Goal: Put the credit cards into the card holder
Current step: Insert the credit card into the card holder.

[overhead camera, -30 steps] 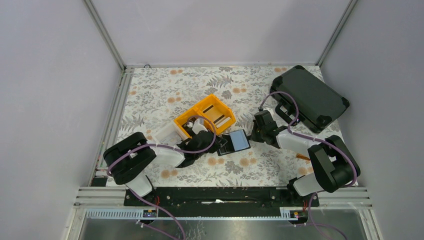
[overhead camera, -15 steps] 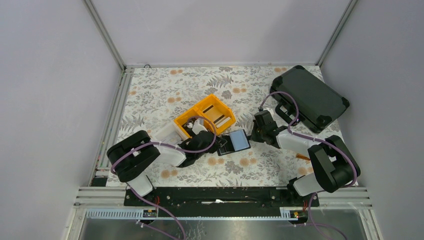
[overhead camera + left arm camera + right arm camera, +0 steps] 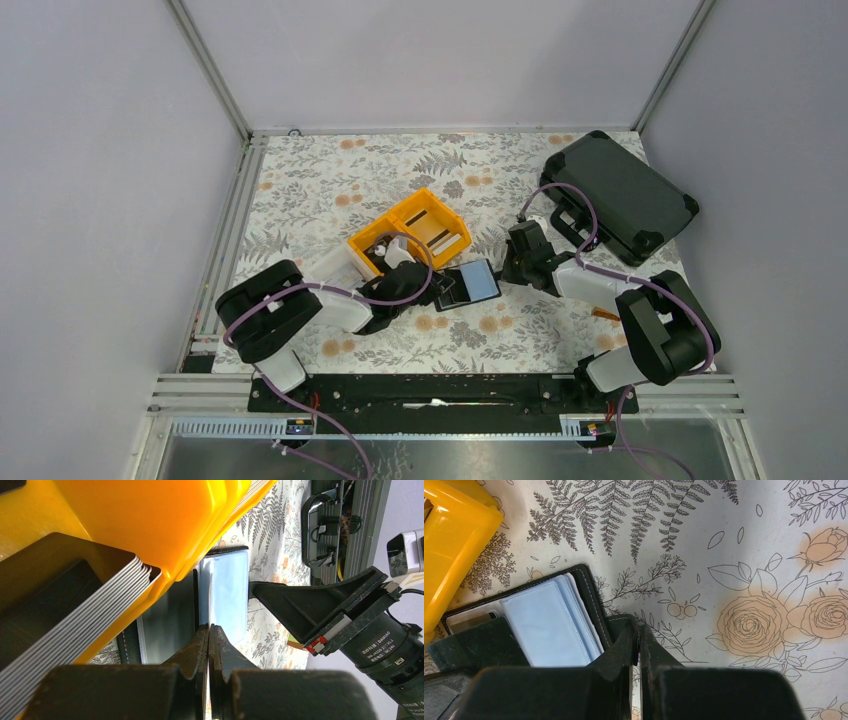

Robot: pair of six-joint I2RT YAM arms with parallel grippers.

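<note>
The card holder (image 3: 470, 283) lies open on the floral table, its light-blue pockets facing up, right of the yellow bin (image 3: 432, 212). My left gripper (image 3: 443, 290) is at its left edge, shut on a credit card (image 3: 210, 592). The card shows edge-on as a thin pale line over the light-blue pocket (image 3: 227, 595). A stack of further cards (image 3: 90, 615) stands in the yellow bin (image 3: 150, 520). My right gripper (image 3: 503, 272) is shut on the holder's black tab (image 3: 624, 621) at the right edge of the card holder (image 3: 549, 625).
A large black hard case (image 3: 620, 195) lies at the back right. A white bin (image 3: 335, 262) sits against the yellow bin's left side, partly under my left arm. A small orange item (image 3: 605, 316) lies by the right arm. The yellow bin's corner (image 3: 454, 540) is close to the holder.
Almost nothing has moved. The left arm's elbow shifted very slightly; both grippers stay at the card holder.
</note>
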